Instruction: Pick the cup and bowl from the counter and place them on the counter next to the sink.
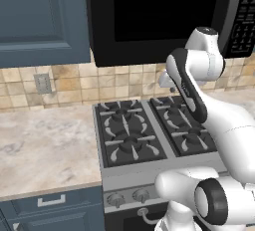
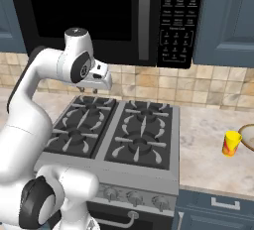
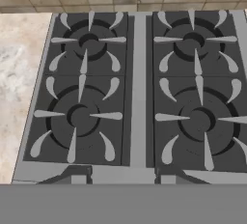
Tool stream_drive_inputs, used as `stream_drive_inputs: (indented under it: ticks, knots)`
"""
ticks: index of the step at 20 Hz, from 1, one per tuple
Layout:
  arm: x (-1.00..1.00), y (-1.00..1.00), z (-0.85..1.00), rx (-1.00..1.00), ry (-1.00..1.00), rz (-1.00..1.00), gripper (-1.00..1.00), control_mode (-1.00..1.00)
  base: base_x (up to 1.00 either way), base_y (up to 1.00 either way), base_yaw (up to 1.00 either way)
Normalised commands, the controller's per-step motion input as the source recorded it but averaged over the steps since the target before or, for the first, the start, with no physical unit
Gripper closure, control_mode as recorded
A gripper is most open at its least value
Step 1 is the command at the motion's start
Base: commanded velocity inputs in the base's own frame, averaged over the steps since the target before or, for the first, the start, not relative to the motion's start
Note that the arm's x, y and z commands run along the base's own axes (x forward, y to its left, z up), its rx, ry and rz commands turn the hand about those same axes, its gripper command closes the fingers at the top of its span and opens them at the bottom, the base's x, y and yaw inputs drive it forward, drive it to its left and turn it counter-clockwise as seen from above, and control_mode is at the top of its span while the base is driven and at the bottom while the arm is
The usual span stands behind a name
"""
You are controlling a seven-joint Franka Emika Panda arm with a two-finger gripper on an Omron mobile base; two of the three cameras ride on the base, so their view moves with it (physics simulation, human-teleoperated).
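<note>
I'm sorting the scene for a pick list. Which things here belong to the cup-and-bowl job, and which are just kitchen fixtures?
Part of the job:
- cup, yellow, upright on the counter right of the stove
- bowl, only its edge at the frame's right border, beside the cup
- gripper, over the stove, holding nothing

Just there:
- stovetop
- microwave
- wall outlet

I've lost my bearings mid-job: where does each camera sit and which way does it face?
Left base view: behind-left, facing the stovetop; arm rises lower right.
Right base view: behind-right, facing stovetop, cup, bowl on counter; arm lower left, gripper.
Hand view: above, looking down on stovetop.
Shared: all show the stovetop.
</note>
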Motion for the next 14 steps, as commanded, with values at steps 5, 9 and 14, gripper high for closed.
stream_drive_inputs:
  ticks: [5,9,14]
  knots:
    - [-0.06,-0.04,-0.01,0.0,0.0,-0.01,-1.0,-1.0,0.0,0.0,0.0]
    - [0.0,-0.34,-0.15,0.0,0.0,-0.02,-1.0,-1.0,0.0,0.0,0.0]
    - [-0.06,-0.49,-0.26,0.0,0.0,0.0,-1.0,-1.0,0.0,0.0,0.0]
